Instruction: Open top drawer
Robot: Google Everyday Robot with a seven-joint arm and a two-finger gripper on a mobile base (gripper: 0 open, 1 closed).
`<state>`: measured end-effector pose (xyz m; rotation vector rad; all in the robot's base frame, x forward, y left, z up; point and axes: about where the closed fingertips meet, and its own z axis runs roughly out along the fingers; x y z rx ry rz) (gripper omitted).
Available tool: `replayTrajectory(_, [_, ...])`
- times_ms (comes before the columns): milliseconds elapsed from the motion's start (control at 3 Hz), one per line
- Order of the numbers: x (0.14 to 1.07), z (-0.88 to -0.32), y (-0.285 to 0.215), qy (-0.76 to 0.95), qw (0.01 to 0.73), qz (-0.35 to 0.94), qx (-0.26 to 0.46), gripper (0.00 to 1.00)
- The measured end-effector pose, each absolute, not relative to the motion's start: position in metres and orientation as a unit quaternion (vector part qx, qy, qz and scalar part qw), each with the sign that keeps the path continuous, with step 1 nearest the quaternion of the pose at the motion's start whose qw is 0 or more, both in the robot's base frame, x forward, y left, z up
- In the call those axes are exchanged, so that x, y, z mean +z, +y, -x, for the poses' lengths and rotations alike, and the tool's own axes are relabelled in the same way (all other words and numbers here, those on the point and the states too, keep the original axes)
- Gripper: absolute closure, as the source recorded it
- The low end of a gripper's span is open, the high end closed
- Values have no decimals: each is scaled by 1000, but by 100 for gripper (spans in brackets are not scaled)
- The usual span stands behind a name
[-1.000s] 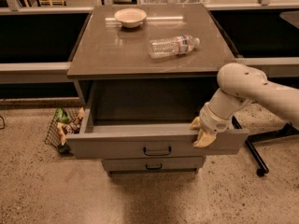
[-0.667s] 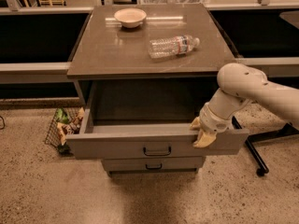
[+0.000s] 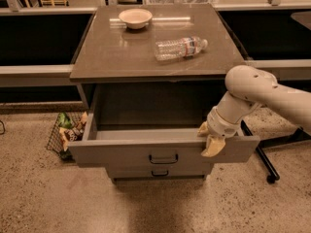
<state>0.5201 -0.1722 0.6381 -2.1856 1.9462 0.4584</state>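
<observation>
The top drawer [image 3: 121,152] stands pulled out from the cabinet, its deep box open and dark inside. Its flat grey-brown front carries a small black bar handle [image 3: 163,158] at centre. My gripper [image 3: 210,139] sits at the right part of the drawer's front edge, one yellowish finger [image 3: 214,147] hanging over the outside of the front panel and the other part at the rim. The white arm [image 3: 252,93] reaches in from the right. A narrower drawer front with a black handle [image 3: 159,173] shows below, closed.
On the cabinet top [image 3: 116,52] lie a clear plastic bottle [image 3: 179,47] on its side and a pale bowl [image 3: 135,17] at the back. A wire basket with packets [image 3: 65,132] stands on the floor at the left. A black chair leg [image 3: 265,161] is at the right.
</observation>
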Motion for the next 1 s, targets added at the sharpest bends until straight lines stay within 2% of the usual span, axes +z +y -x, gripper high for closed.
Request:
replayTrajectory(333, [655,-519,-176,639,98,747,155,5])
replayTrajectory(667, [694,-516,-183,629,92,760,135,0])
replayTrajectory(1000, [750,-508,-190,628,84,768,94,0])
